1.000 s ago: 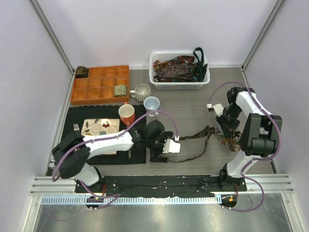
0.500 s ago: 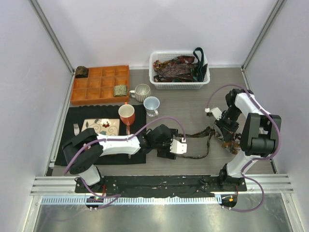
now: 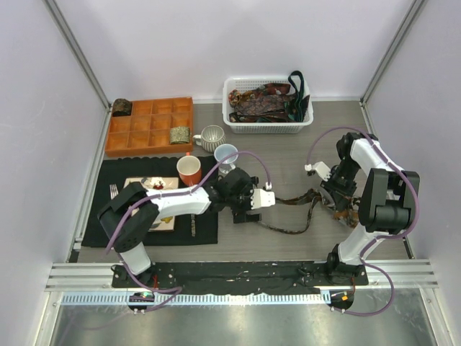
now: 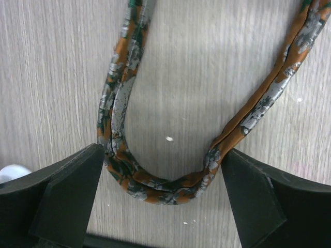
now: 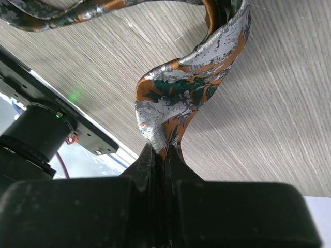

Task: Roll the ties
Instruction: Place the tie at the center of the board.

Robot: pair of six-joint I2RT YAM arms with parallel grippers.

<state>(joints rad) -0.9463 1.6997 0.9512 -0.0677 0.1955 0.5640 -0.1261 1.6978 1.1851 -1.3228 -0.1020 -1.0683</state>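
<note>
A patterned orange, green and silver tie (image 3: 299, 213) lies in a loose loop on the wooden table between the two arms. In the left wrist view its U-shaped bend (image 4: 155, 187) rests on the table between the fingers of my left gripper (image 4: 164, 204), which is open and straddles the bend, both strands close to the pads. My left gripper (image 3: 251, 211) hovers at the loop's left end. My right gripper (image 5: 165, 155) is shut on the tie's wide end (image 5: 178, 95), which is lifted off the table at the right (image 3: 344, 207).
A white basket (image 3: 268, 128) at the back holds more ties (image 3: 263, 101). An orange compartment tray (image 3: 148, 126) holds a rolled tie (image 3: 179, 135); another coil (image 3: 121, 107) sits at its corner. Three cups (image 3: 210, 137) stand near a black mat (image 3: 108, 223) with a floral plate (image 3: 148, 189).
My left gripper moved right along the tie, then drew back toward the far side, still open. The tie's loop shifted slightly with it. The right arm barely moved and kept its hold.
</note>
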